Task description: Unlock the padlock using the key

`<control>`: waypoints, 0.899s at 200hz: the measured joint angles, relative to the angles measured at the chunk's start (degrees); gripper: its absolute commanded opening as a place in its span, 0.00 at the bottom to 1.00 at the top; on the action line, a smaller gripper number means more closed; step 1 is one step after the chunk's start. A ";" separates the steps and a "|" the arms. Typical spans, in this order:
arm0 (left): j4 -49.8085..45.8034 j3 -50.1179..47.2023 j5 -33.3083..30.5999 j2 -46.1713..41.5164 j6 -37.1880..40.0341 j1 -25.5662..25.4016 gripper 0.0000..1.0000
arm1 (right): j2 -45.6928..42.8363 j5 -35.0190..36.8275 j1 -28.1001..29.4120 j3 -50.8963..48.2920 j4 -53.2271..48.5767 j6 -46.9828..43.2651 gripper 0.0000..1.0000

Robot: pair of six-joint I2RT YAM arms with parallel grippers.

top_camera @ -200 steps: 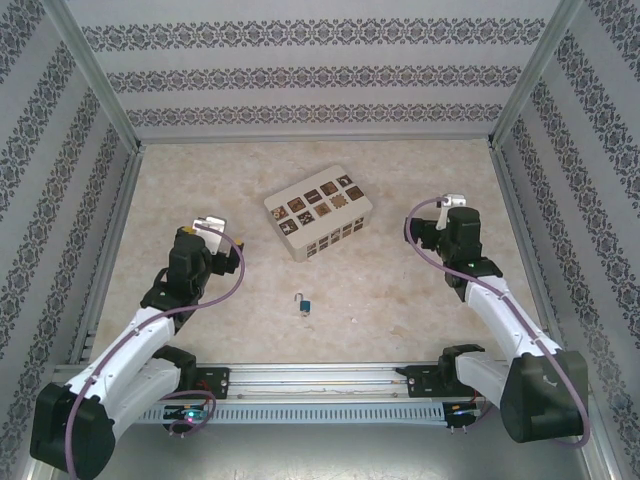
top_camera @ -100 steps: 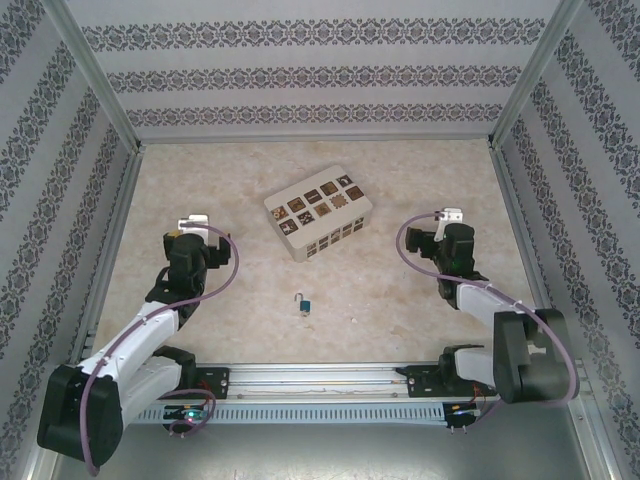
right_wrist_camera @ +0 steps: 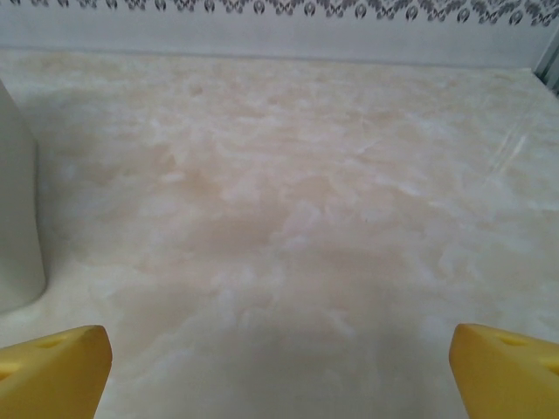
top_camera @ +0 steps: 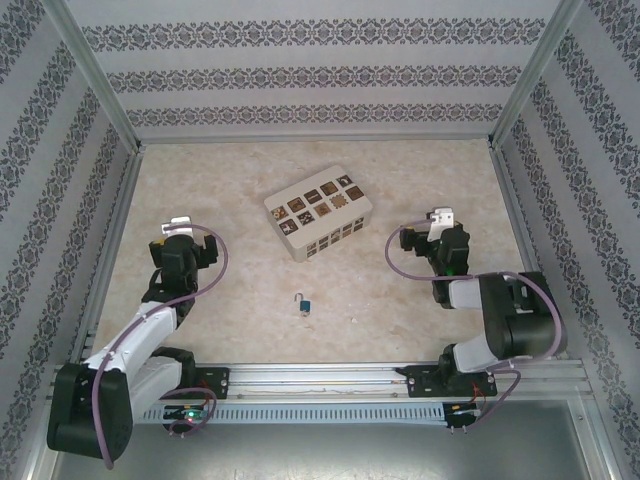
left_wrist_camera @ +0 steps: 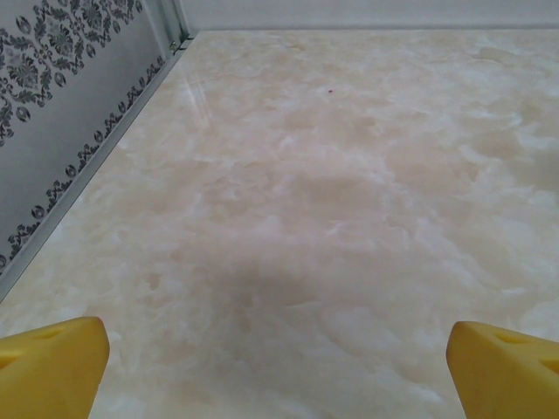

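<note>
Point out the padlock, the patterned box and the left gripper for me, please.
padlock (top_camera: 308,307), top external view, on its teal body.
patterned box (top_camera: 318,206), top external view, on its top face.
left gripper (left_wrist_camera: 279,367), left wrist view, midway between its yellow fingertips.

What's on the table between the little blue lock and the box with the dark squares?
Nothing. In the top view, the stretch of table between the padlock and the cream box is bare.

One padlock (top_camera: 303,304), one key (top_camera: 352,321), one cream box (top_camera: 318,224), two grippers — left gripper (left_wrist_camera: 279,365), right gripper (right_wrist_camera: 279,371)
</note>
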 measured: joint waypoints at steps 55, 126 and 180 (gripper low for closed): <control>1.33 0.02 1.16 5.07 -0.76 1.92 0.99 | 1.86 0.11 -0.90 2.40 0.46 0.61 0.98; 12.76 0.55 3.89 18.18 1.18 6.01 0.99 | 1.86 0.52 -1.55 3.56 0.24 1.60 0.98; 20.46 3.30 11.13 24.83 3.43 6.03 0.99 | 1.86 0.52 -1.55 3.56 0.22 1.60 0.98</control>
